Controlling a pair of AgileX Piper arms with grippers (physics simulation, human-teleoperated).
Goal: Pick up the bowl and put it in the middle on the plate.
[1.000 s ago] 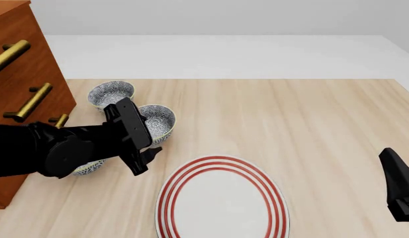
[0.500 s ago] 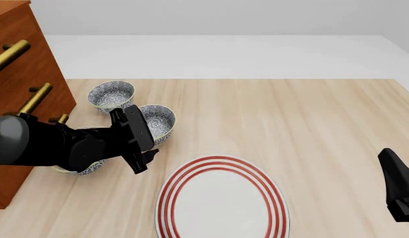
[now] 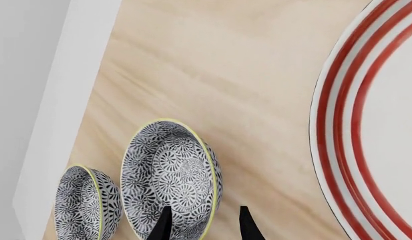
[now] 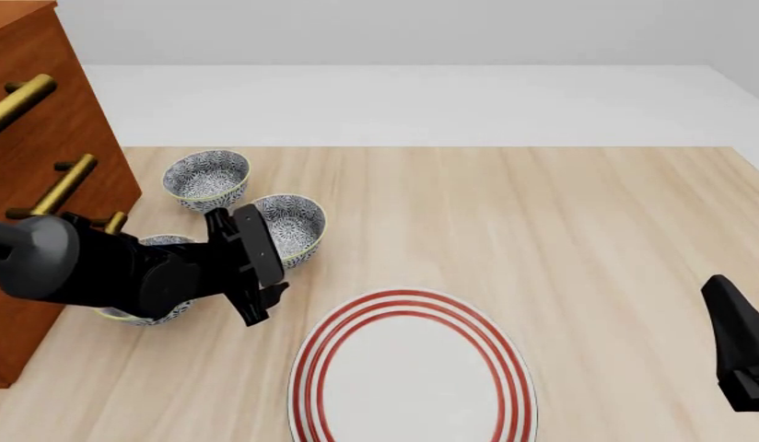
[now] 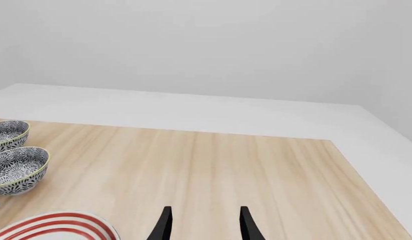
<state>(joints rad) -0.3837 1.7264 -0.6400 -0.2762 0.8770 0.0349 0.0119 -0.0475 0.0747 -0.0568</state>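
While the large white plate with red rings (image 4: 411,368) lies bare at the near edge of the pale wooden table (image 4: 577,230), I hold the black left gripper (image 3: 202,225) low beside the small blue-grey floral bowl (image 4: 290,226), jaws apart, one finger over its yellowish rim and nothing gripped. The right gripper (image 5: 202,222) idles open at the near right. Beyond, a second patterned bowl (image 4: 207,177) sits by the brown wooden drawer chest (image 4: 41,138). Grasp, lift and placement all remain undone.

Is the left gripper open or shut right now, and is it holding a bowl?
Open. In the left wrist view the left gripper has its fingertips apart, straddling the yellowish rim of the small blue-grey floral bowl, not yet clamped on it.
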